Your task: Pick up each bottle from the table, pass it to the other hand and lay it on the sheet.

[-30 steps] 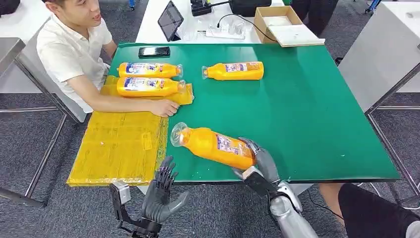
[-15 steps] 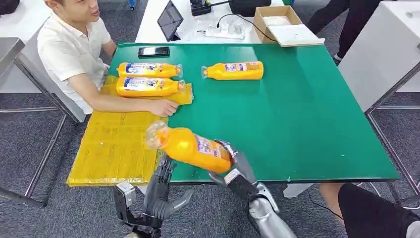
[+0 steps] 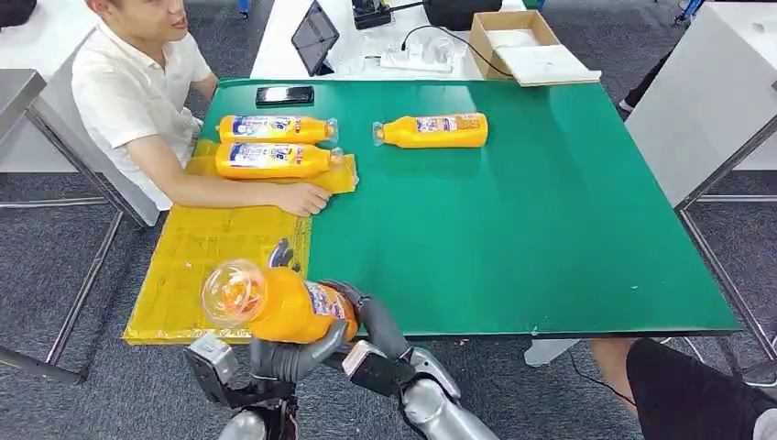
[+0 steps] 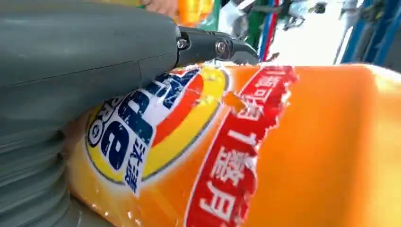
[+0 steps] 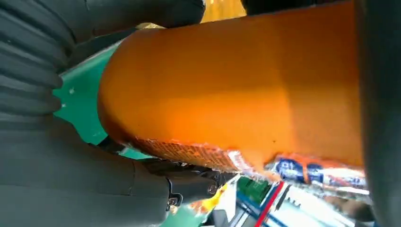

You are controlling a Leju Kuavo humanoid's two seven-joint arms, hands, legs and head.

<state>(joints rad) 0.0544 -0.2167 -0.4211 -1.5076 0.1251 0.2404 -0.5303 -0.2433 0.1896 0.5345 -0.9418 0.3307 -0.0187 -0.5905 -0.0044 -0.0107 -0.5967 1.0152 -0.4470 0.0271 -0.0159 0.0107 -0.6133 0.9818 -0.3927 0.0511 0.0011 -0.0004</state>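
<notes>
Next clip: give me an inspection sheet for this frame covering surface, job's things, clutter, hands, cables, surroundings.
Surface: green table mat; yellow plastic sheet lies over its left edge.
Job's things: one orange detergent bottle in the right hand, above the sheet's near corner; two orange bottles on the sheet's far end; one orange bottle on the mat.
Clutter: black phone at the mat's far edge.
Hands: right hand grips the held bottle; left hand is open beside it.
Cables: black cable on the white table behind, by a cardboard box and a tablet.
Surroundings: a person in a white shirt sits at left, hand on the sheet; grey carpet.
</notes>
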